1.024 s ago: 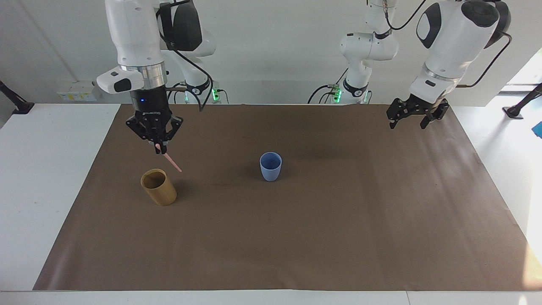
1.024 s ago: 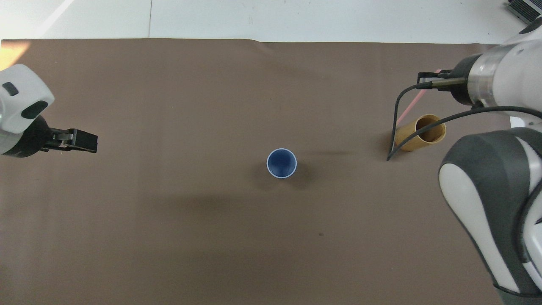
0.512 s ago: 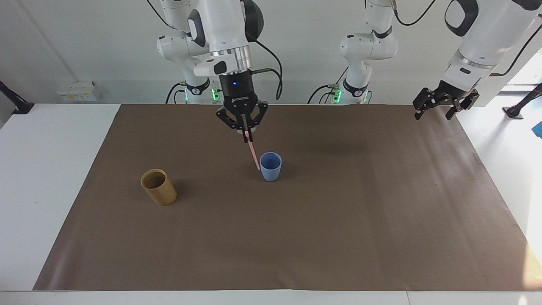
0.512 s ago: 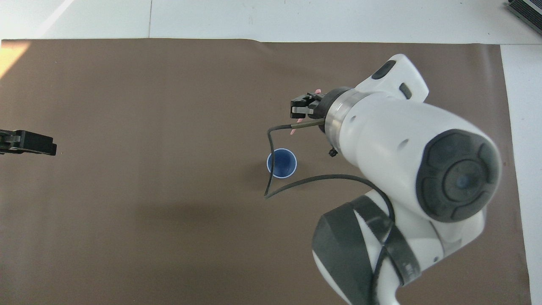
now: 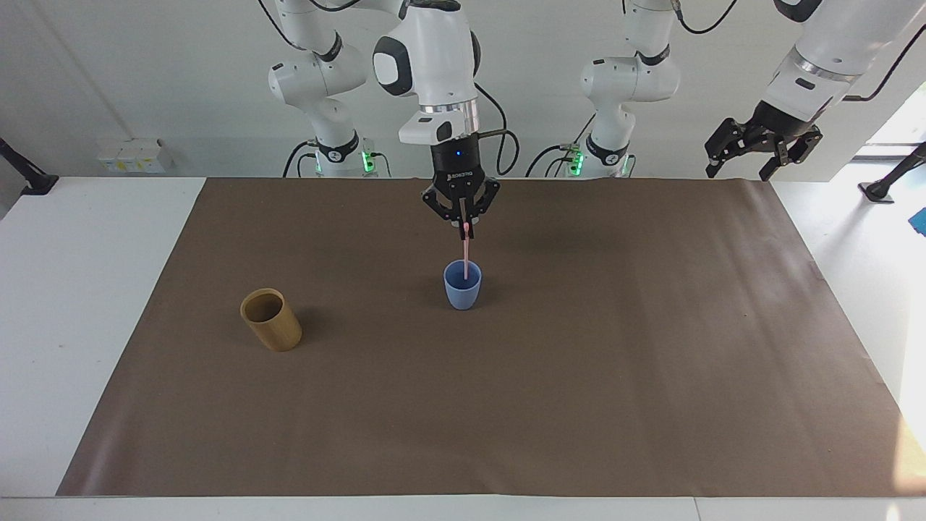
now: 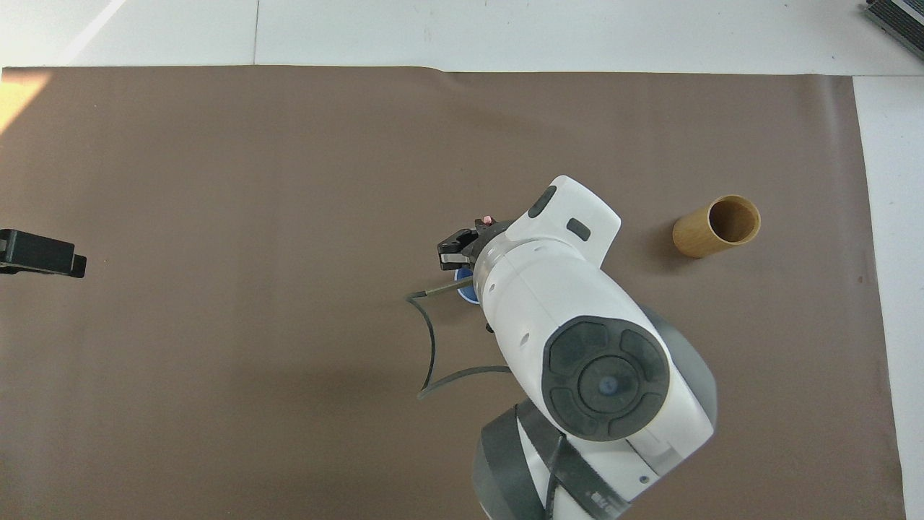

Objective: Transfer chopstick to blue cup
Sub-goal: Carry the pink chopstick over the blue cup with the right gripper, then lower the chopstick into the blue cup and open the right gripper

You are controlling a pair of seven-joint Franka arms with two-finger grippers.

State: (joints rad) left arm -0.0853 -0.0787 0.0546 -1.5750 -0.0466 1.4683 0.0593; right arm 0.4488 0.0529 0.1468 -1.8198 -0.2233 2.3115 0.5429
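I hold the chopstick (image 5: 466, 255) nearly upright so it can drop straight into the blue cup (image 5: 462, 285); its lower tip sits inside the rim. My right gripper (image 5: 464, 230), over the cup, is clamped shut on its top end. My left gripper (image 5: 752, 150) waits, fingers spread wide, holding nothing.

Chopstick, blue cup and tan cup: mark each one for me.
chopstick (image 5: 466, 255), facing view, on the pink shaft between the gripper's tips and the cup's rim.
blue cup (image 5: 461, 295), facing view, on the outer wall.
tan cup (image 6: 694, 237), overhead view, on the outer side wall.
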